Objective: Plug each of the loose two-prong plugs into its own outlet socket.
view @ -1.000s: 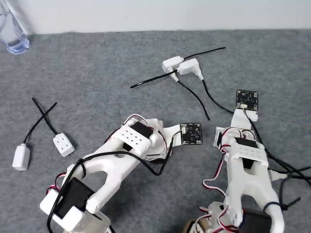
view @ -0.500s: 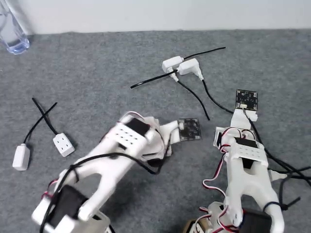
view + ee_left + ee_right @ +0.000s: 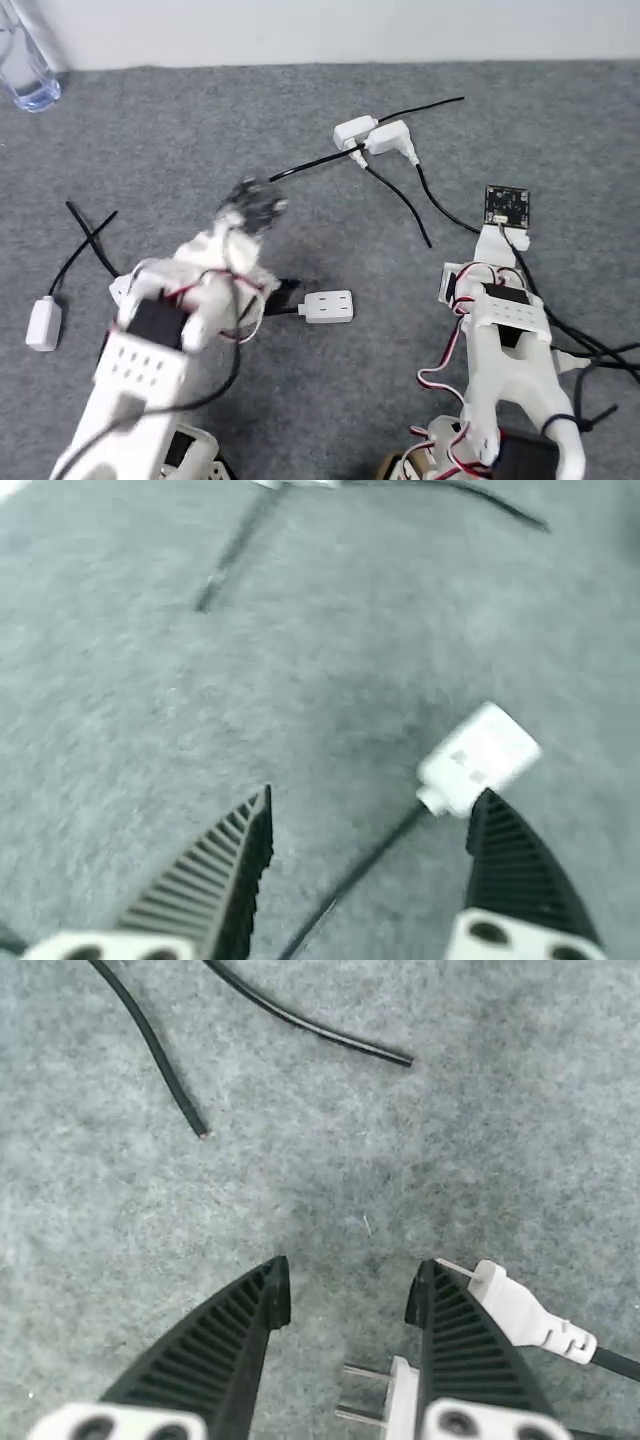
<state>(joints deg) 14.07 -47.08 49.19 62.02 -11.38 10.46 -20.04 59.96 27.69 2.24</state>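
A white outlet socket (image 3: 328,306) lies flat on the grey carpet (image 3: 200,150), just beside the left gripper (image 3: 375,798), whose jaws stand apart. A two-prong plug (image 3: 402,1392) and a second white plug (image 3: 520,1312) (cord attached) lie by the right gripper (image 3: 350,1268), likewise spread and holding nothing.

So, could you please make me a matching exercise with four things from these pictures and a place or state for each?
Things:
1. clear glass
2. outlet socket
3. white plug
4. left gripper

Place or state:
A. open
B. near the middle of the high view
C. top left corner of the high view
D. by the right gripper

Pairs: 1-C, 2-B, 3-D, 4-A
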